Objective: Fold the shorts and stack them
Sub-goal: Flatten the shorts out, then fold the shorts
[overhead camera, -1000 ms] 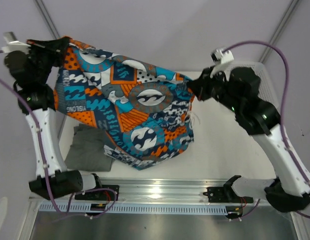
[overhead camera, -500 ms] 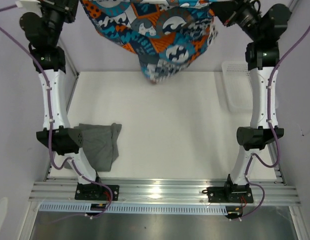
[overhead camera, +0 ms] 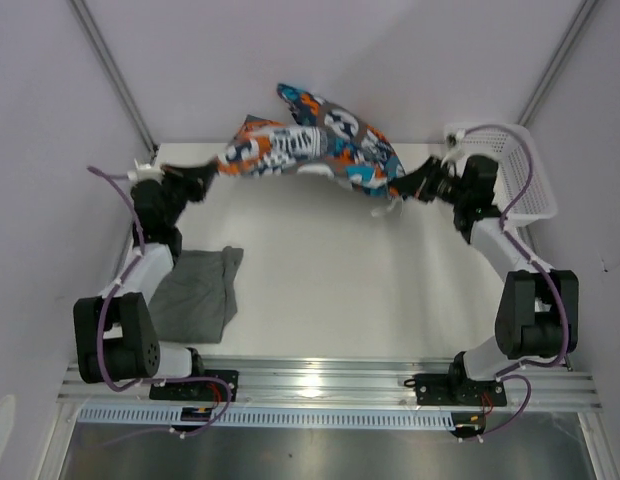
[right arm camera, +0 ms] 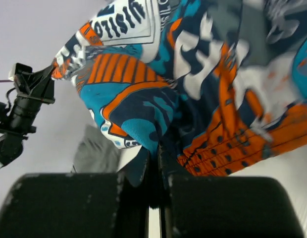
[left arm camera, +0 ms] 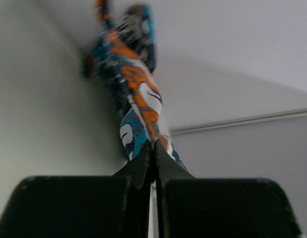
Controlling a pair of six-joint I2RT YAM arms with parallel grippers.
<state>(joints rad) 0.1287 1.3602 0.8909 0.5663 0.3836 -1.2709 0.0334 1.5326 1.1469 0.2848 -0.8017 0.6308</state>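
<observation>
The patterned shorts (overhead camera: 310,150) hang in the air across the back of the table, stretched between both grippers. My left gripper (overhead camera: 208,172) is shut on their left end, seen in the left wrist view (left arm camera: 154,145) with the cloth (left arm camera: 136,99) running away from the fingertips. My right gripper (overhead camera: 408,186) is shut on their right end, seen in the right wrist view (right arm camera: 158,148) with the cloth (right arm camera: 193,84) filling the frame. The dark grey shorts (overhead camera: 195,290) lie folded on the table at the front left, also in the right wrist view (right arm camera: 96,151).
A white mesh basket (overhead camera: 510,165) stands at the back right, just behind my right arm. The white table (overhead camera: 340,280) runs to a metal rail (overhead camera: 320,380) at the near edge. Grey walls close in the left, back and right.
Both arms have swung down from high above to low over the back of the table, carrying the patterned shorts with them. The cloth now billows in a bunched arc instead of hanging spread.
</observation>
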